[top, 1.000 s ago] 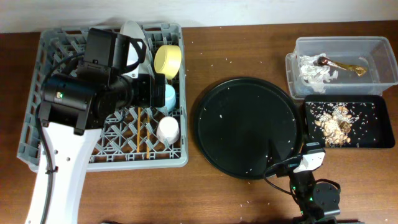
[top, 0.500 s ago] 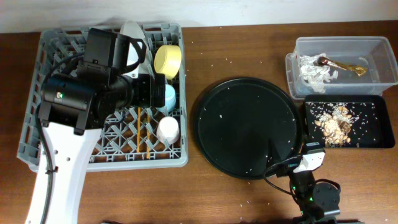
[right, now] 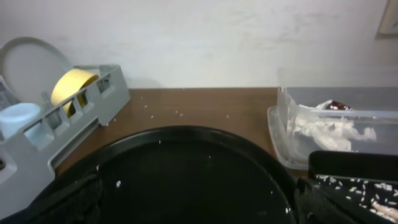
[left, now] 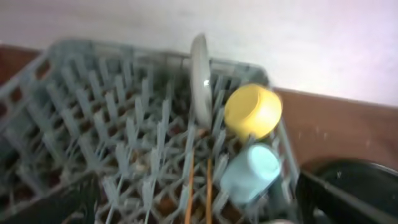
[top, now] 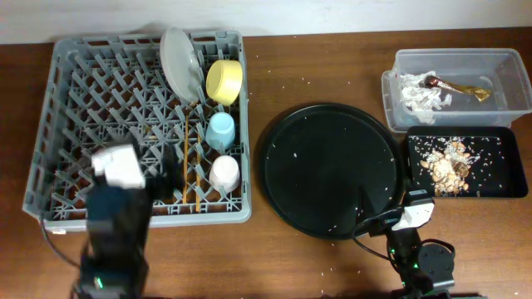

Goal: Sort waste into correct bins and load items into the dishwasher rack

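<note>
Left claw [left: 199, 214]: my view is blurred, fingers [left: 348, 199] cut off at the corners, spread wide, empty. Just ahead, chopsticks [left: 198, 186] lie in the rack [left: 74, 112]; then blue cup [left: 249, 173], yellow bowl [left: 252, 112], upright plate [left: 199, 81]. Right claw [right: 199, 208]: spread wide, empty, at the round tray [right: 186, 168]; tub [right: 336, 124] beyond, right.

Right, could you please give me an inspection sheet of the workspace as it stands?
Surface: brown table, scattered crumbs.
Job's things: rack holds plate, yellow bowl, blue cup, pale cup, chopsticks; clear tub holds napkins, wrapper; black tray holds scraps.
Clutter: round tray, few crumbs.
Grippers: left gripper, right gripper open, empty.
Cables: cable by right arm.
Surroundings: pale wall.
</note>
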You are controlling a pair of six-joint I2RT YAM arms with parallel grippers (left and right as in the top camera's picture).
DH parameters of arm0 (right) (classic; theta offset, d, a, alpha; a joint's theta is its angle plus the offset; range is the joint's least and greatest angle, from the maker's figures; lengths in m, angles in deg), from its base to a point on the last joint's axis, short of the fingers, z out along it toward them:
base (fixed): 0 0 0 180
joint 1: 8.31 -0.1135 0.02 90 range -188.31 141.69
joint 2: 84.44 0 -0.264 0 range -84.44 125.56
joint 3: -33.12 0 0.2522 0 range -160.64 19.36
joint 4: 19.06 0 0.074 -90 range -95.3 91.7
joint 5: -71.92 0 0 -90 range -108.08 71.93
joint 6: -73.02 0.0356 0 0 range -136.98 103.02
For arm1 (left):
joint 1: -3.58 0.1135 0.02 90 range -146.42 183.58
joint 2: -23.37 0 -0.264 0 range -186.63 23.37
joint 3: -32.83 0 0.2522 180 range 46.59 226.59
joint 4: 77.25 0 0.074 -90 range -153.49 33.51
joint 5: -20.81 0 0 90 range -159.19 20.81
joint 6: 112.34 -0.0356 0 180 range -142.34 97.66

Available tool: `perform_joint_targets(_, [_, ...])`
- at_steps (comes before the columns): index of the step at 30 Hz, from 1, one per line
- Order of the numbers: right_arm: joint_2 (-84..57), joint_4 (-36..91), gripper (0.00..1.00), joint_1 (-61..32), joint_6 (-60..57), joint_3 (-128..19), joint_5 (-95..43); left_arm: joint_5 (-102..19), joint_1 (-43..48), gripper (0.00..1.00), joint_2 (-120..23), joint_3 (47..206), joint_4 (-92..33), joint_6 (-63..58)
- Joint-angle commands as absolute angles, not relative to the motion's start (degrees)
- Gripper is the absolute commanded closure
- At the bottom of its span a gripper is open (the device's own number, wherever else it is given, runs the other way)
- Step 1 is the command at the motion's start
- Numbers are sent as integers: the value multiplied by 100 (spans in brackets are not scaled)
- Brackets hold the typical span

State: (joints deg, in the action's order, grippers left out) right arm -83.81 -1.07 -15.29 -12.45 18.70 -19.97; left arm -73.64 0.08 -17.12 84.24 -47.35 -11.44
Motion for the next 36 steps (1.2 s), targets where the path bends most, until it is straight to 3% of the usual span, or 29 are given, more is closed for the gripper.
perform_joint_targets(1, [-8412, -99, 2, -1580, -1207, 1905, -2045, -7152, 274, 0, 81, 6501, -5710, -1179])
perform_joint_targets(4, [-8412, -99, 2, -1580, -1207, 1905, -2045, -7152, 370, 0, 1504, 5309, -5944, -1179])
perform_joint_targets(8, [-8412, -99, 2, -1580, -1207, 1905, -2045, -7194, 377, 0, 2072, 4706, -5909, -1311])
perform_joint_targets(36, [-8412, -99, 2, -1580, -1207, 1905, -2045, -7172, 359, 0, 2308, 4708, -5898, -1643])
